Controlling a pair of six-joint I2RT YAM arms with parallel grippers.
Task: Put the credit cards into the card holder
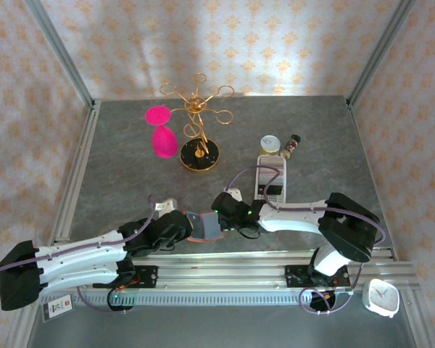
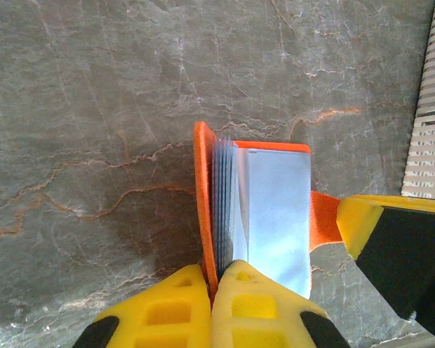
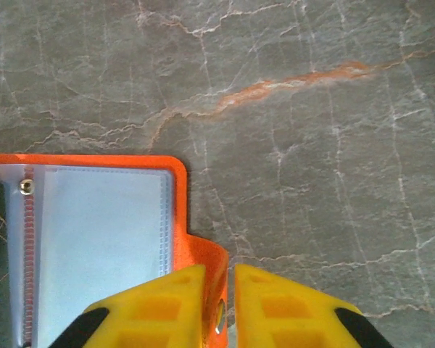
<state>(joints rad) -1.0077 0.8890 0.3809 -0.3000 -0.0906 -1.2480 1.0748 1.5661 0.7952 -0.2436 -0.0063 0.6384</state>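
Card holder, orange with grey-blue pockets, open; left gripper pinches it, right gripper is part open around its tab.

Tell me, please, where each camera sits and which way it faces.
Top external: above and behind the robot, looking down on the table; left arm and right arm meet at the card holder.
Left wrist: on the left arm, facing down; the left gripper pinches the holder's cover.
Right wrist: on the right arm, facing down; the right gripper is part open around the holder's tab.
Shared: both wrist views show the holder.
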